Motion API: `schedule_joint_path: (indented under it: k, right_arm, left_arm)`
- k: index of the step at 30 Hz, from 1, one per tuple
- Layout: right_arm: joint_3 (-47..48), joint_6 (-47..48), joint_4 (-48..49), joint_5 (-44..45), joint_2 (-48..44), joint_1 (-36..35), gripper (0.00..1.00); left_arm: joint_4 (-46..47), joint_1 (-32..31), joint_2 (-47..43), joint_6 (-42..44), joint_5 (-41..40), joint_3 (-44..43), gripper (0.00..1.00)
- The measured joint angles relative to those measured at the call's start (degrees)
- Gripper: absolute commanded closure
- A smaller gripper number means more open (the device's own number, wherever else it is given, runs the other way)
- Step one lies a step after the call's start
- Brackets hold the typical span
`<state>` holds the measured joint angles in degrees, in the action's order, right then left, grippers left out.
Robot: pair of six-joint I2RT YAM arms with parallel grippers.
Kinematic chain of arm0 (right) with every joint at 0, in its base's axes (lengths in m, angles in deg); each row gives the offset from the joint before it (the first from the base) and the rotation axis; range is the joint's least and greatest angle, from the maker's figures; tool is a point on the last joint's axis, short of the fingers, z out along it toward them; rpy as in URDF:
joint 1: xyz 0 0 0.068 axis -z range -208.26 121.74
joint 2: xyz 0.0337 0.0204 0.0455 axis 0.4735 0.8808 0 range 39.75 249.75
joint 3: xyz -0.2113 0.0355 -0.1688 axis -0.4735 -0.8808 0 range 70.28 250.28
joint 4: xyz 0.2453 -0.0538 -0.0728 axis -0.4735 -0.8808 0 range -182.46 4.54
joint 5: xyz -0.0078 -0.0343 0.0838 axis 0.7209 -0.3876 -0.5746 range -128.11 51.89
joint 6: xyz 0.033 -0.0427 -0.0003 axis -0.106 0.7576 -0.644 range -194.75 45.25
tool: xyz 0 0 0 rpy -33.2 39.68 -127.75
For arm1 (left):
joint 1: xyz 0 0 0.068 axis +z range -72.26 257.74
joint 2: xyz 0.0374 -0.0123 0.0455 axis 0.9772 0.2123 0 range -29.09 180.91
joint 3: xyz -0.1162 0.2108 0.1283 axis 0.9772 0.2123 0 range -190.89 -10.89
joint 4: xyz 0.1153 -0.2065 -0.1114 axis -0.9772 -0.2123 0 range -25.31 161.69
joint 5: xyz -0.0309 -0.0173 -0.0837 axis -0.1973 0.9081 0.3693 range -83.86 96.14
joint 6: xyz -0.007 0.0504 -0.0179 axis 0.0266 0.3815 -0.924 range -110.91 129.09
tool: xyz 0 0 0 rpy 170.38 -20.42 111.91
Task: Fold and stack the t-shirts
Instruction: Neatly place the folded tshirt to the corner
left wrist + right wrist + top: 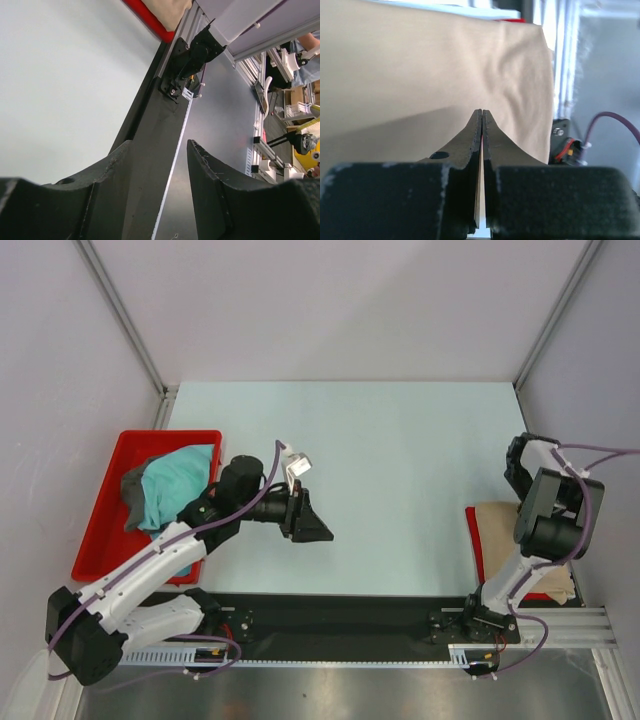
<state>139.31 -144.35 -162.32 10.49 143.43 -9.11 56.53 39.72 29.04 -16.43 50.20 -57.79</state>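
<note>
Now, my left gripper [312, 520]: jaws apart and empty, hovering over the table [400, 440] toward 8 o'clock, pointing to 3.
My right gripper [482, 112]: fingers pressed together on nothing, poised just above the tan shirt.
Tan shirt [495, 527]: folded on the folded red shirt [472, 545], at 4 o'clock on the table.
Teal shirt [180, 485]: crumpled in the red tray [105, 530] at 9 o'clock, overlapping the grey shirt [132, 490].
Risk, left side: reaching into the tray, I may pinch both shirts together because they overlap, or catch the tray rim.
Risk, right side: closed fingers dragging across the tan shirt would rumple its fold.
</note>
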Motion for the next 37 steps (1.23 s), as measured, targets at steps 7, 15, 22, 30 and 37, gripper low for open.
schedule_joint_path:
  k: [7, 15, 22, 30, 37]
  right_arm:
    - [4.24, 11.08, 5.86, -5.79, -21.62, -20.41, 0.97]
    - [-21.03, 19.41, 34.36, -39.01, -64.39, -35.54, 0.41]
    - [-43.41, 13.31, 42.18, -57.29, -81.99, -38.29, 0.00]
    - [-55.47, 4.52, 46.99, -67.08, -97.57, -38.45, 0.00]
    - [-64.65, -1.60, 67.41, -78.68, -93.09, -38.47, 0.00]
  left_arm:
    - [0.50, 0.24, -1.40, -0.52, -2.25, 2.08, 0.38]
    - [-2.60, 0.61, -12.48, -2.67, -10.38, 7.78, 0.27]
    - [-6.10, 0.72, -29.46, -9.01, -17.66, 17.20, 0.04]
    - [-10.75, 0.81, -53.53, -19.30, -24.50, 25.38, 0.00]
    - [-9.68, 0.83, -57.88, -28.06, -23.80, 33.68, 0.02]
